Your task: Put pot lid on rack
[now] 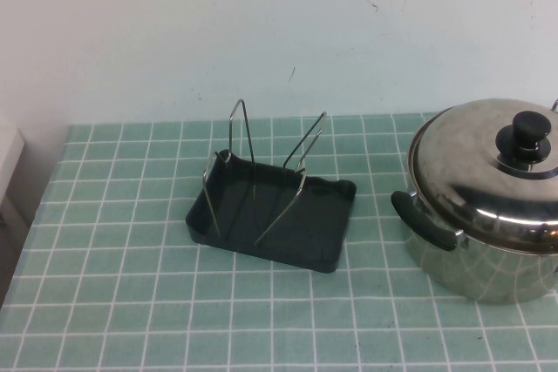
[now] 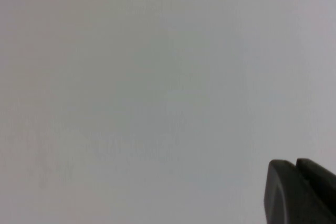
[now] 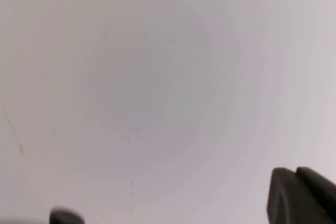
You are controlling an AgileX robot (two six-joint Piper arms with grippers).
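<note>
The lid (image 1: 484, 172) is seated flat on the pot (image 1: 475, 254) at the right edge of the high view, dome up, its black knob (image 1: 526, 139) pointing upward and slightly away from the camera. Being round, it has no long axis; its disc lies roughly level. The rack (image 1: 275, 215) stands at centre frame on the green checked cloth (image 1: 131, 302), apart from the pot, its wire loops (image 1: 235, 163) leaning upward and its long side running left to right, slightly skewed.

Neither arm is seen in the high view. Only a dark corner of the left gripper (image 2: 302, 192) is shown in its wrist view, against a bare wall; likewise the right gripper (image 3: 302, 195). Both are closed.

Risks are judged as follows: the polished dome could slip if the knob is pinched off-centre; the pot could be dragged as the lid is lifted; the light rack could be tipped or shoved if the lid's rim is caught on a wire instead of being dropped between the loops.
</note>
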